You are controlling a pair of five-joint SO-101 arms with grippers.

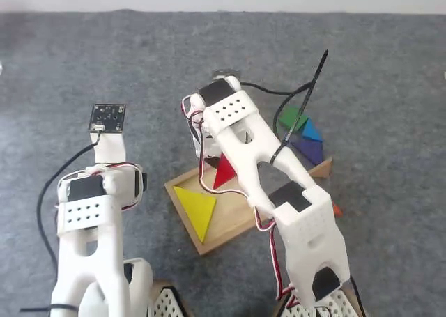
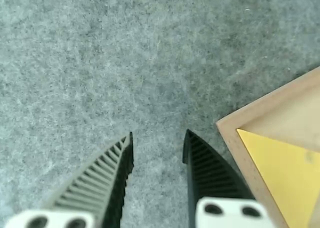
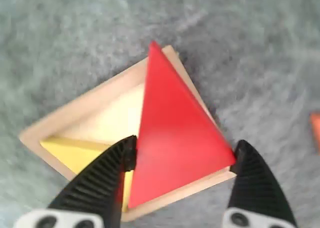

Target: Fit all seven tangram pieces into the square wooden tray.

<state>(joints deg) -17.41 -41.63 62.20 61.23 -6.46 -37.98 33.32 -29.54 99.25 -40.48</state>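
The square wooden tray [image 1: 185, 221] lies at the table's centre, and a yellow triangle [image 1: 197, 207] lies flat in its near-left corner. My right gripper [image 3: 186, 145] is shut on a big red triangle [image 3: 172, 138], held over the tray [image 3: 75, 112] with its edges overhanging the rim. That red triangle [image 1: 223, 173] shows tilted under the right arm. My left gripper [image 2: 157, 138] hangs open over bare carpet, just left of the tray's corner [image 2: 240, 138] and the yellow triangle [image 2: 280, 173]. Green [image 1: 293, 116], blue [image 1: 311, 131] and purple [image 1: 306, 148] pieces lie behind the tray's right side.
An orange piece [image 1: 337, 210] peeks out right of the tray, partly under the right arm, and also at the edge of the right wrist view [image 3: 315, 128]. Grey carpet covers the table. Black cables run along the right arm.
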